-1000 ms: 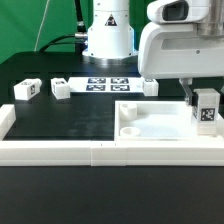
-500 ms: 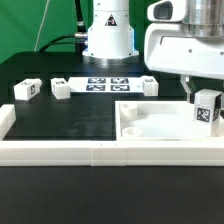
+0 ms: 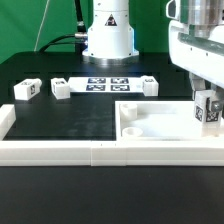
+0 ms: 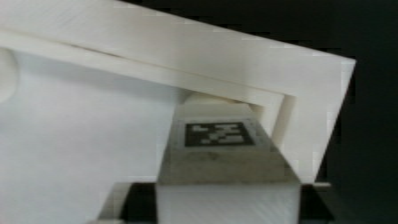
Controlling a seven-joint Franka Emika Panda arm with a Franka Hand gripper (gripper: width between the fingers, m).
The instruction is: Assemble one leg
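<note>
My gripper [image 3: 207,110] is shut on a leg [image 3: 208,108], a small white peg with a black-and-white tag. It holds the leg upright over the corner of the large white square panel [image 3: 160,122] at the exterior view's right. In the wrist view the leg [image 4: 222,140] stands between the dark fingers [image 4: 143,200] against the panel's corner edge [image 4: 267,85]. Three more legs lie on the black table: two at the exterior view's left [image 3: 25,89] [image 3: 61,89] and one behind the panel [image 3: 149,85].
The marker board [image 3: 105,83] lies at the back before the robot base [image 3: 107,40]. A white rail [image 3: 80,150] runs along the table's front. A round hole [image 3: 130,130] sits in the panel's near corner.
The wrist has turned, turning the leg with it. The other legs and the panel have not moved.
</note>
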